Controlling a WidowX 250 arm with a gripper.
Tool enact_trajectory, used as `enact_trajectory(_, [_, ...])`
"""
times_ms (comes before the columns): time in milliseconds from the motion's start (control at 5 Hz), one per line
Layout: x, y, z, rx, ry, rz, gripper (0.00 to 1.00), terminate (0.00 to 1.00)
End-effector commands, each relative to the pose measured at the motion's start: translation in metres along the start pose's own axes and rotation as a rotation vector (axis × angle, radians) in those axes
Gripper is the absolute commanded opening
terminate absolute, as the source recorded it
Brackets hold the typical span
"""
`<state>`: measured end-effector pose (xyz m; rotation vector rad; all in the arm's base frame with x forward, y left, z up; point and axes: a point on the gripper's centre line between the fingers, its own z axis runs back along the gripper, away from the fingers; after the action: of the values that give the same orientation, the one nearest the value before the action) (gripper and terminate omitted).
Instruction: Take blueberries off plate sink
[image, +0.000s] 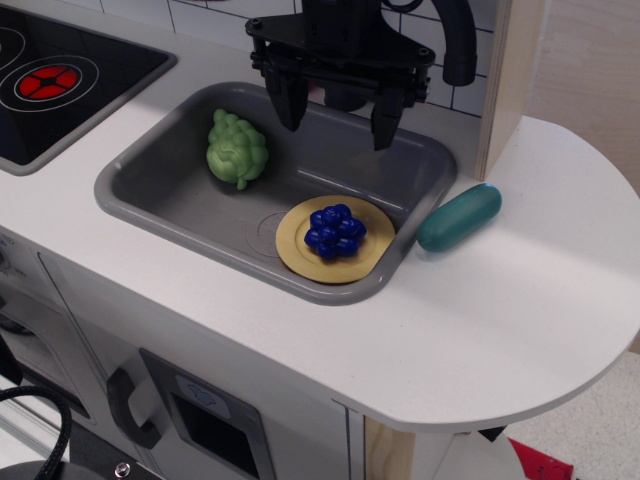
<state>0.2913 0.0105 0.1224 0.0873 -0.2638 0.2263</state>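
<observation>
The blueberries (335, 231), a glossy dark-blue cluster of balls, lie on the mustard-yellow plate (300, 245). The plate rests on the floor of the grey sink (160, 185), at its front right corner, partly over the drain mark. My gripper (338, 115) hangs above the back of the sink, behind and above the plate. Its two black fingers are spread wide apart and hold nothing.
A bumpy light-green toy vegetable (237, 149) sits in the sink's left half. A teal oblong toy (459, 217) lies on the white counter right of the sink. A black stovetop (60, 85) with a red burner is at the far left. A wooden post (510, 80) stands at the back right.
</observation>
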Motion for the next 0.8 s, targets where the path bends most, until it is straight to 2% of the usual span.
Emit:
enact_trajectory(0, [0.000,0.000,0.000,0.000,0.000,0.000,1.00,0.00])
enact_trajectory(200, [0.005,0.016,-0.018,0.014,0.005,0.043,1.00,0.00])
enact_trajectory(400, [0.016,0.031,-0.035,0.061,-0.067,0.079,1.00,0.00])
enact_trajectory(600, [0.015,0.031,-0.059,0.085,-0.068,0.075,1.00,0.00])
